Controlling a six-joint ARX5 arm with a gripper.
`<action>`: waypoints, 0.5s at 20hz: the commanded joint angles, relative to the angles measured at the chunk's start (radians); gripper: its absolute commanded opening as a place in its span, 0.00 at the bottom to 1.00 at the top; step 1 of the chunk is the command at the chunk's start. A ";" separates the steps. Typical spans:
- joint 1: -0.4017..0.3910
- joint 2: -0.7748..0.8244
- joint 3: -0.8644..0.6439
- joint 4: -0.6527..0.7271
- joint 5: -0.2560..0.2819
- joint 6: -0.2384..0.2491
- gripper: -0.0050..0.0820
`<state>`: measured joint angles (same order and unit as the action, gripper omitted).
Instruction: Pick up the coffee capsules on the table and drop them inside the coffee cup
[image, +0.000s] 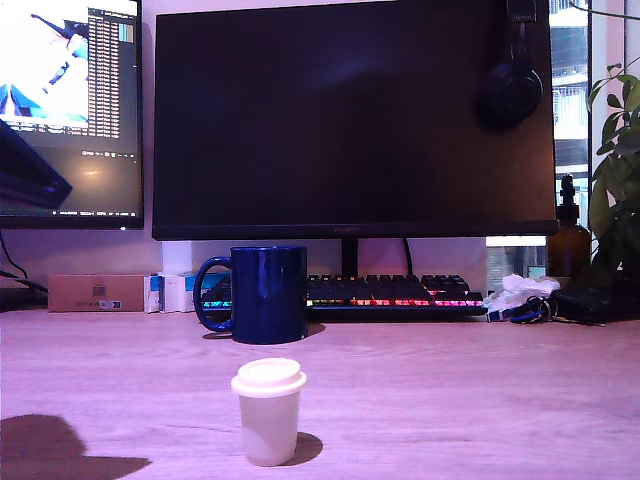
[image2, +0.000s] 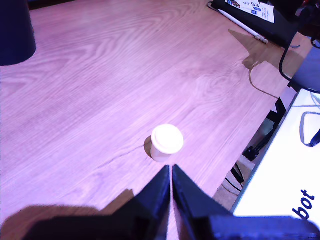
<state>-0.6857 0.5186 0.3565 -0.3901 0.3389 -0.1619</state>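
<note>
A cream-white coffee capsule (image: 268, 410) stands upright on the wooden table, near the front, wide rimmed end up. It also shows in the wrist view as the capsule (image2: 166, 142), a short way in front of my gripper (image2: 171, 172). The gripper's two dark fingers are pressed together with nothing between them. The dark navy coffee cup (image: 266, 294) stands farther back, its loop handle toward the exterior view's left; in the wrist view only a dark edge of the cup (image2: 16, 35) shows. The gripper's dark end shows at the exterior view's far left edge; a shadow lies on the table at that view's lower left.
Behind the cup are a lit keyboard (image: 390, 295), a large dark monitor (image: 350, 120), a second screen (image: 70, 110), small boxes (image: 100, 292), a brown bottle (image: 568, 240) and a plant (image: 618, 170). The wrist view shows the table's edge (image2: 250, 135), cables and a pen (image2: 242, 26).
</note>
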 joint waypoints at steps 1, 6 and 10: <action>-0.004 0.006 -0.018 0.004 -0.001 -0.006 0.03; -0.005 0.013 -0.018 0.004 0.000 -0.008 0.03; -0.005 0.050 -0.018 0.007 0.000 -0.041 0.37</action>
<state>-0.6857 0.5579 0.3565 -0.3897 0.3389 -0.1970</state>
